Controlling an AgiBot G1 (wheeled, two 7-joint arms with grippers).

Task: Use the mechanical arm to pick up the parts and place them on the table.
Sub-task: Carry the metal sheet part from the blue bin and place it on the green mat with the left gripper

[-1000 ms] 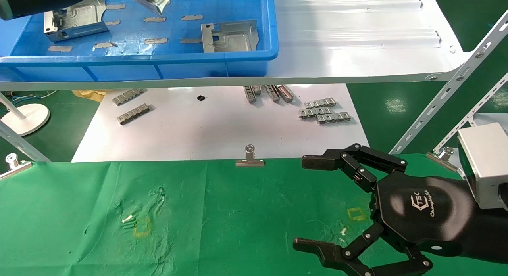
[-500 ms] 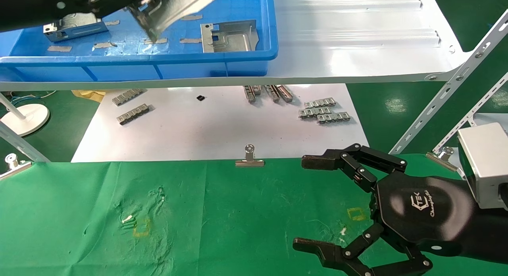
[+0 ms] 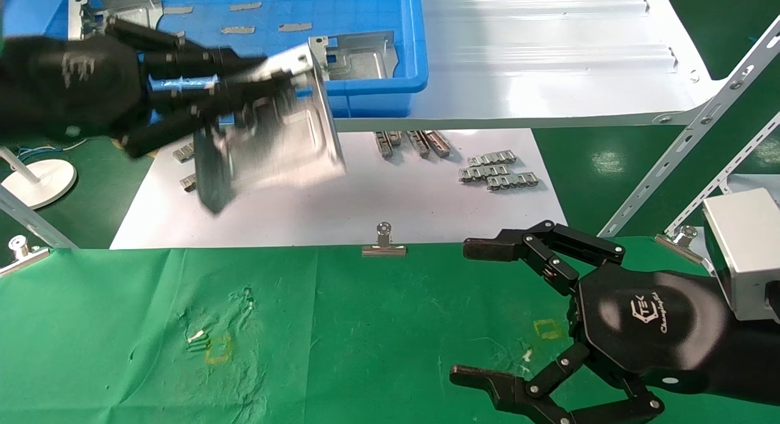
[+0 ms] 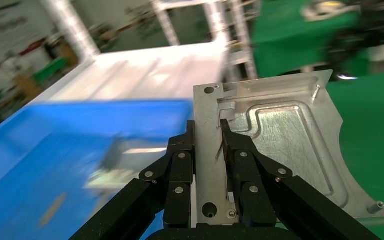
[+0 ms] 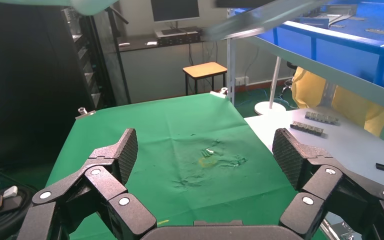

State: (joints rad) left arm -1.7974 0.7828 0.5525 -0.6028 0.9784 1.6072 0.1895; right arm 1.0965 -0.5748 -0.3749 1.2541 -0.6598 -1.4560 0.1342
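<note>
One part (image 3: 274,144) is pinched by its folded edge in the left end effector (image 4: 207,150), in the air at ten o'clock in the head view, beyond the green counter (image 3: 365,326). Stamped sheet metal, it is judged stiff, light and slippery, best gripped at that flange. The right end effector (image 3: 481,311) is spread wide over the counter at four o'clock, holding nothing.

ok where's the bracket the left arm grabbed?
Head view, left side: the bracket is clamped in the left pincer, in the air just in front of the blue bin, above the white board.
</note>
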